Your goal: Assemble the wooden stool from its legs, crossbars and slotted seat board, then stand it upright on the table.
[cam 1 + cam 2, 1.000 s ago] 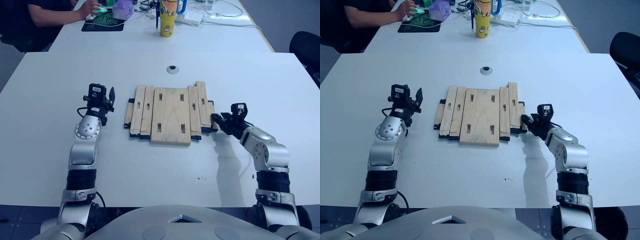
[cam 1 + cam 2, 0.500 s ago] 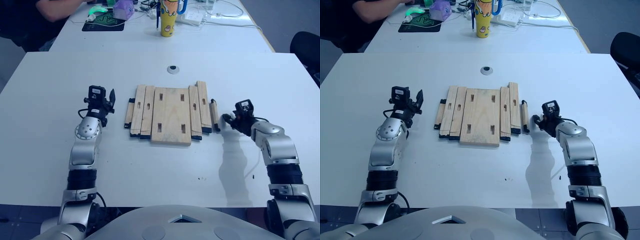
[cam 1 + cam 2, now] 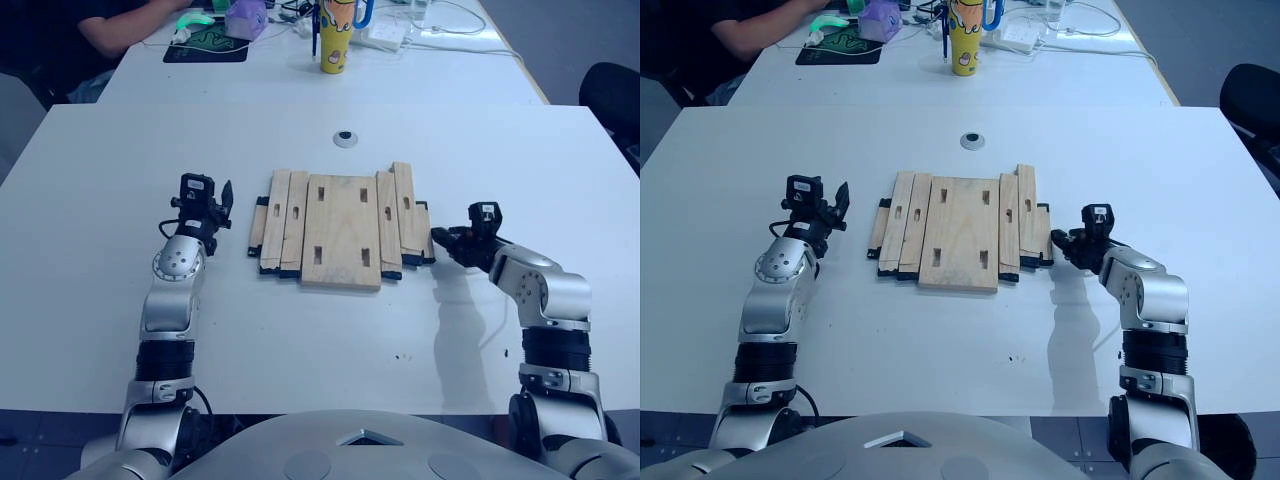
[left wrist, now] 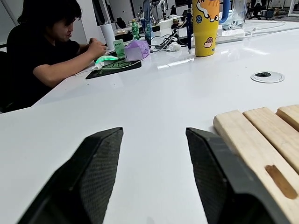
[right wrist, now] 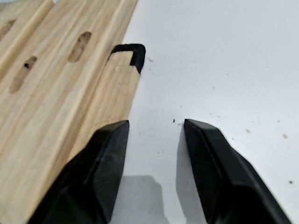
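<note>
**On the table (image 3: 520, 150): stool parts unassembled**

The seat board (image 3: 342, 230) is laid flat mid-table, flanked by slotted slats (image 3: 283, 220). The left gripper (image 4: 154, 133) is held apart and empty near the slats. The right gripper (image 5: 154, 128), likewise apart, is placed just beside a short bar (image 5: 119, 84). If closed off-centre, that bar could be nudged aside or pinched by one edge and dropped.

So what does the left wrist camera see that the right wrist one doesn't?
Left wrist view's extras: the yellow cup on the far table, the round cable port and the open left gripper. Right wrist view's extras: the black-capped end of a short wooden piece and the open right gripper. Shared: slotted wooden boards lying flat on the white table.
</note>
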{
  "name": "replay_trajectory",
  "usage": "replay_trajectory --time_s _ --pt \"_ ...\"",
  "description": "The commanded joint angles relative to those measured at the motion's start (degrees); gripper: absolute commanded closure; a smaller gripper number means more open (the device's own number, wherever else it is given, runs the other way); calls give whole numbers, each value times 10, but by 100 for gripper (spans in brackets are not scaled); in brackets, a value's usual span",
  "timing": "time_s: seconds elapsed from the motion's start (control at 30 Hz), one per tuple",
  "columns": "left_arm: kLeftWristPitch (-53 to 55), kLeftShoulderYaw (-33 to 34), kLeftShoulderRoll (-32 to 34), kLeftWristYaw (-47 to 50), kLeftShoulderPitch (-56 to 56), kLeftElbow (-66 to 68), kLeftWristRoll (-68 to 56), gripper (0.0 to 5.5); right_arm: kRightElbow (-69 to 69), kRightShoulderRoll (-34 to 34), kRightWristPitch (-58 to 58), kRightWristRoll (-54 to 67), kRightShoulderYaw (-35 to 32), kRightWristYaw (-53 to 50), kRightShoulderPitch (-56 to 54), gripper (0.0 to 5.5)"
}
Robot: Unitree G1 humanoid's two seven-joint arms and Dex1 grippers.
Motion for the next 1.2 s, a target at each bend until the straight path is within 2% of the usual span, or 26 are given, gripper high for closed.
replay_trajectory --time_s 0.03,0.37,0.67,0.73,1.0,1.2 --pt "-1 -4 0 -4 8 10 -3 299 -16 16 33 25 -12 -2 -9 328" --pt "-1 -4 -1 -5 11 7 -3 299 -37 10 30 28 -10 -4 -19 328" --pt "-3 -2 -1 -5 10 7 -4 299 -82 1 77 42 51 29 15 328" --pt "-3 -3 -1 -5 9 7 -4 299 -82 5 75 43 46 25 18 328" --pt "-1 -3 -3 -4 16 2 -8 299 -63 35 27 67 -44 -8 -19 328" --pt "1 -3 -2 -6 15 0 -9 299 -51 10 17 36 1 1 1 328"
